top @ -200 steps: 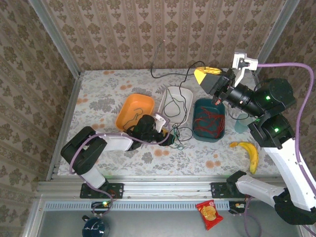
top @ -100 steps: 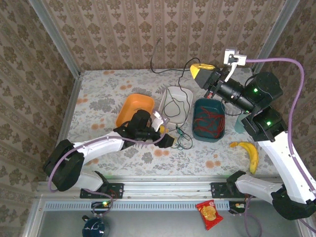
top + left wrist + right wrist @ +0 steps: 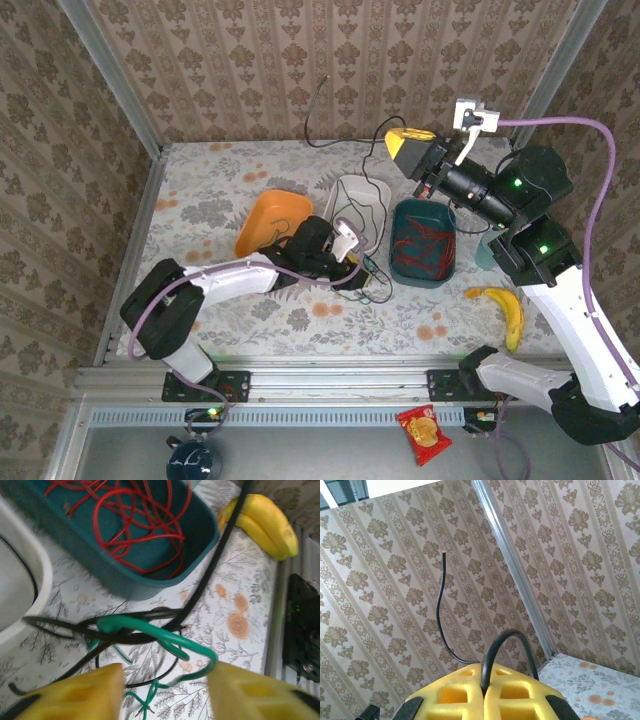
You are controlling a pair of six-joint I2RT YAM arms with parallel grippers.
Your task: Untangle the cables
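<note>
Cables (image 3: 368, 280): black cable (image 3: 490, 656) still pinched in right jaws; left jaws, now nearer, spread around green cable (image 3: 165, 636)

On my left pincer (image 3: 165, 680) the fingers (image 3: 85, 690) are yellow. I see a red cable (image 3: 135, 525) in a teal tray (image 3: 125, 582), a green cable (image 3: 165, 637) and a black cable (image 3: 210, 575) over my floral grey-and-orange worktop (image 3: 240, 645), and a yellow banana (image 3: 265, 522).

Soft, even, bright light fills the overhead view, leaving only faint shadows on the bench (image 3: 200, 200). The left wrist picture is smeared, with the left fingers (image 3: 85, 692) and the banana (image 3: 265, 522) out of focus. In the right wrist picture the black cable (image 3: 439, 595) and wallpaper (image 3: 380, 555) are crisp, while the right fingers (image 3: 450, 695) are slightly soft.
</note>
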